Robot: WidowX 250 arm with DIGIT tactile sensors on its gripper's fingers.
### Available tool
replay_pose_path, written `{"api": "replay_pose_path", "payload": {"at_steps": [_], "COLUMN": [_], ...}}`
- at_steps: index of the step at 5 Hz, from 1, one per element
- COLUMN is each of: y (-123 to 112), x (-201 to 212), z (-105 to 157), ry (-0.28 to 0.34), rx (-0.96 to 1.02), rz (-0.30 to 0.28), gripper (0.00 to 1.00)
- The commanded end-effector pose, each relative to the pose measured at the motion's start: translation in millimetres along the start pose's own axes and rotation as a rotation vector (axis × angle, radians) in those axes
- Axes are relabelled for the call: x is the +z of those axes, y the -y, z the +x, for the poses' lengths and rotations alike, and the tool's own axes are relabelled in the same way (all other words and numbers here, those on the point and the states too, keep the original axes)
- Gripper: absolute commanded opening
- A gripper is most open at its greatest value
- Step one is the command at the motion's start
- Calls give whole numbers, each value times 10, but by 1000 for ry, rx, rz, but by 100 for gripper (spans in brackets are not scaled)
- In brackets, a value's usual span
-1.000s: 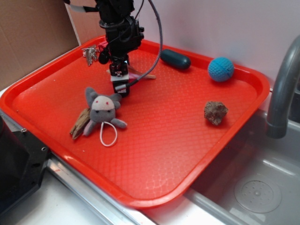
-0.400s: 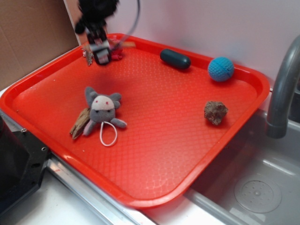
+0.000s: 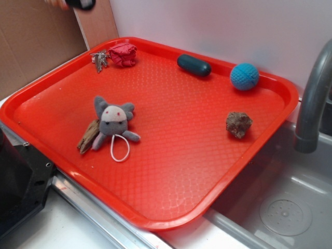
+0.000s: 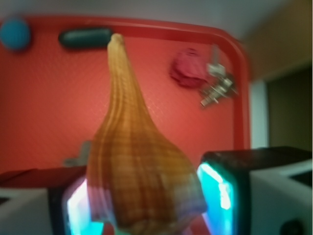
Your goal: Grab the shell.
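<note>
Holding the shell [image 4: 139,161] clamped between both fingers [image 4: 220,191], your gripper [image 4: 146,200] is hanging high above the red tray [image 4: 239,98], tail pointing forward; the grab is looking complete.

- The black-and-white two-fingered robot gripper [image 4: 146,196] fills the bottom of the wrist view, looking down from high above.
- Its two white fingers with black, cyan-lit inner pads [image 4: 215,191] stand at either side of the tan-brown ribbed spiral shell [image 4: 139,166], pressed against its wide body, the pointed tail sticking out forward.
- In the exterior view only a blurred dark sliver of the gripper [image 3: 79,3] shows at the top left edge; the arm is out of frame.
</note>
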State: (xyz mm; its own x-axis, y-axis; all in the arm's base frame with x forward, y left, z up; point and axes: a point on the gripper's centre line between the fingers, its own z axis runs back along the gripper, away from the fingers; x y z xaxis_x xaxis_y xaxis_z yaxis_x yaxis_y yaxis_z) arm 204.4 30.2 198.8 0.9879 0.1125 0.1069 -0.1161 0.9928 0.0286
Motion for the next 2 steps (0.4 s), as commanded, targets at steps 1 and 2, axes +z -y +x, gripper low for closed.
{"api": "replay_pose_path", "payload": {"at_steps": [1, 2], "y": [420, 368], "x": [335, 308], "z": [-37, -42], "ry": [8, 7], "rx": [82, 95], "rz": [54, 63], "gripper": [0, 0]}}
